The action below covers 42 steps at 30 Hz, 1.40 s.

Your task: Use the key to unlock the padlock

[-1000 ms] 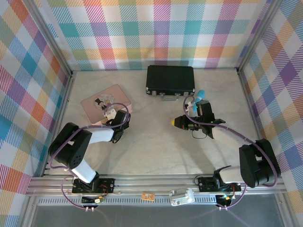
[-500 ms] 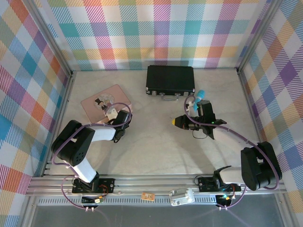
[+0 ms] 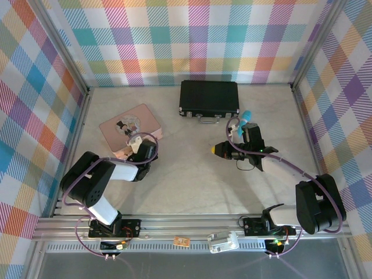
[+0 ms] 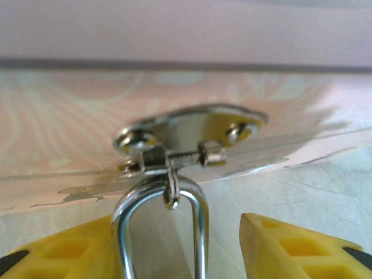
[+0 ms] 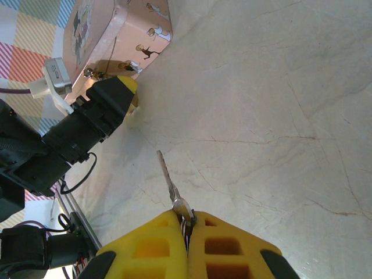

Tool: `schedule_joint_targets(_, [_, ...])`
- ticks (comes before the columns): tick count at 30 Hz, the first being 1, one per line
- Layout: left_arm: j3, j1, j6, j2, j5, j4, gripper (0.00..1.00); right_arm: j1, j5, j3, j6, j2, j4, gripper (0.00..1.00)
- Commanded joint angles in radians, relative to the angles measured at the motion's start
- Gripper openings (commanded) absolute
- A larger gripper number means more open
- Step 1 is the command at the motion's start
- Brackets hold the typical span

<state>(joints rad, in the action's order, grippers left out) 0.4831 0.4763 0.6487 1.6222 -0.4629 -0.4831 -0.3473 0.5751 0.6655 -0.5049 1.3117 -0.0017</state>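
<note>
The pink tin (image 3: 129, 125) lies at the left, and its metal hasp (image 4: 192, 131) fills the left wrist view. The padlock's silver shackle (image 4: 160, 221) hangs through the hasp; its brass body is hidden below the frame. My left gripper (image 3: 135, 143) sits at the tin's front edge, open. Its left finger (image 4: 70, 250) touches the shackle and the right finger (image 4: 290, 247) stands apart from it. My right gripper (image 3: 216, 149) hovers mid-table, shut on the thin silver key (image 5: 168, 177), whose blade points toward the left gripper (image 5: 123, 88) and the tin (image 5: 116, 23).
A black case (image 3: 209, 97) with a handle lies at the back centre. A light-blue object (image 3: 244, 116) sits just behind the right arm. Checked walls close off the left, back and right sides.
My left gripper has turned slightly at the tin's front edge, and its arm has swung a little. The right gripper and the key have stayed still.
</note>
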Motion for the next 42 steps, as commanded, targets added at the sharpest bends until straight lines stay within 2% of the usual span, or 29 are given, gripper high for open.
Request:
schedule_joint_targets(1, [-0.051,0.001,-0.025,0.031,0.221,-0.046,0.49,-0.005,0.008,-0.002,0.002,-0.015,-0.007,0.00])
schedule_joint_targets(5, [-0.064,-0.015,-0.039,0.037,0.259,-0.074,0.44,-0.005,0.010,0.002,-0.004,-0.017,-0.006,0.00])
schedule_joint_targets(9, [-0.060,-0.018,-0.052,0.039,0.248,-0.060,0.28,-0.005,0.021,0.008,-0.017,-0.028,-0.008,0.00])
schedule_joint_targets(13, [-0.051,-0.025,-0.065,0.043,0.248,-0.052,0.17,-0.006,0.045,0.047,-0.014,-0.006,-0.019,0.00])
schedule_joint_targets(17, [-0.035,-0.030,-0.064,0.043,0.271,-0.042,0.00,-0.005,0.028,0.051,-0.019,0.017,-0.004,0.00])
schedule_joint_targets(28, [0.040,-0.047,0.009,-0.065,0.397,0.061,0.00,-0.005,0.032,0.056,-0.022,0.055,-0.009,0.00])
schedule_joint_targets(34, [0.065,-0.062,0.081,-0.078,0.471,0.056,0.00,-0.010,0.038,0.049,-0.049,0.069,0.022,0.00])
schedule_joint_targets(42, [0.089,-0.080,0.264,-0.106,0.592,0.024,0.00,-0.081,0.050,0.014,-0.117,0.125,0.140,0.00])
